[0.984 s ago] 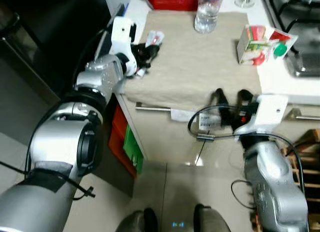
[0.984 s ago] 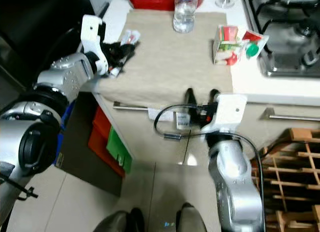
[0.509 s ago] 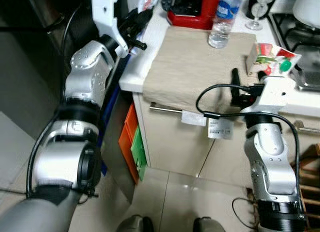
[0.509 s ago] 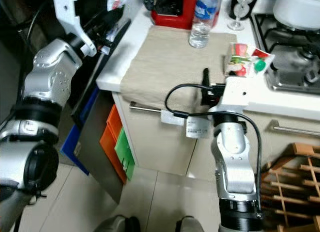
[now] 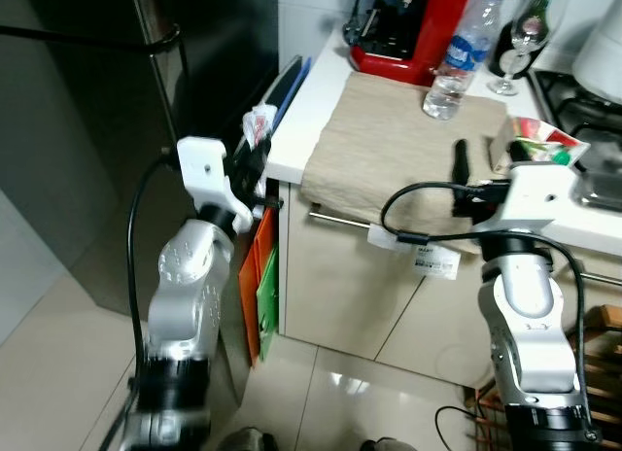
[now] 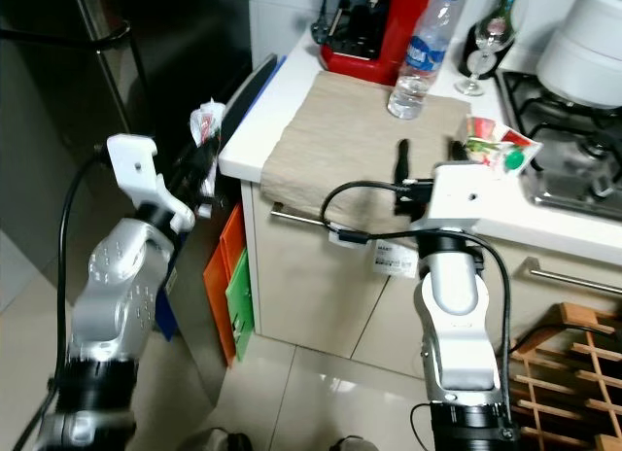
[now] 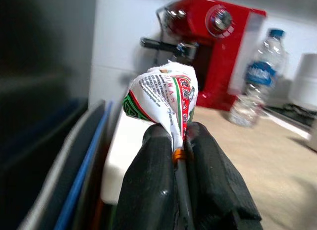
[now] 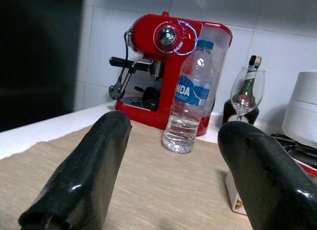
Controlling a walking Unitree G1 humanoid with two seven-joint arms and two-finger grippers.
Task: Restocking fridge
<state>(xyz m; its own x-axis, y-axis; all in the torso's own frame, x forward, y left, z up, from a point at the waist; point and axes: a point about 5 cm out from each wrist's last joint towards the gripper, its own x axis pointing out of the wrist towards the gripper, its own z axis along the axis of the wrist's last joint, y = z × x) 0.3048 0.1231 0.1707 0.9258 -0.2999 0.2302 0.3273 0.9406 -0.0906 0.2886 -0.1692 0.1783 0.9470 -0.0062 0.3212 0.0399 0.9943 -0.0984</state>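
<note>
Left eye view: the left gripper [image 5: 255,157] holds a small packet [image 5: 258,126] beside the counter [image 5: 301,111] edge, near the dark fridge [image 5: 146,101].

Left wrist view: fingers [image 7: 148,190] clamp the packet's crimped end; its wrapper is white with red and green print.

Right wrist view: the right gripper [image 8: 173,175] fingers stand apart, empty, over the beige cloth [image 8: 148,185], facing a water bottle [image 8: 189,116].

One clear plastic water bottle with a blue cap [image 6: 419,57], one red espresso machine [image 6: 364,28], one stemmed wine glass [image 6: 477,52], one dark glass bottle [image 8: 232,107] behind it — and one beige cloth mat [image 6: 360,140]. Two printed packets: one red-green-white crumpled pouch [image 7: 166,98], one red-and-green carton [image 6: 496,145]. One white pot [image 6: 588,43].
</note>
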